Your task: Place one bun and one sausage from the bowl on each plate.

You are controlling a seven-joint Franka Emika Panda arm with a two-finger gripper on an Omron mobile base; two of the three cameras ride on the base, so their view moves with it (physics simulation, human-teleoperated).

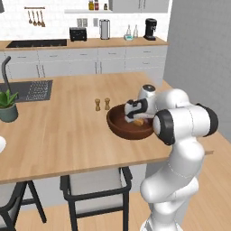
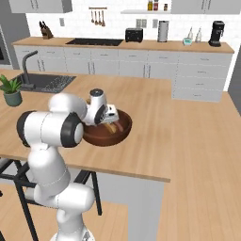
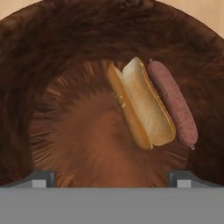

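My gripper hovers wide open and empty over the bowl, where one bun and one sausage lie touching side by side, so this pair's plating remains undone.

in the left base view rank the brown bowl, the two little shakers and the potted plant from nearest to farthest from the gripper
1. The bowl: the gripper hangs open inside it.
2. The shakers: just left of the bowl, on the counter.
3. The potted plant: far left edge of the counter.
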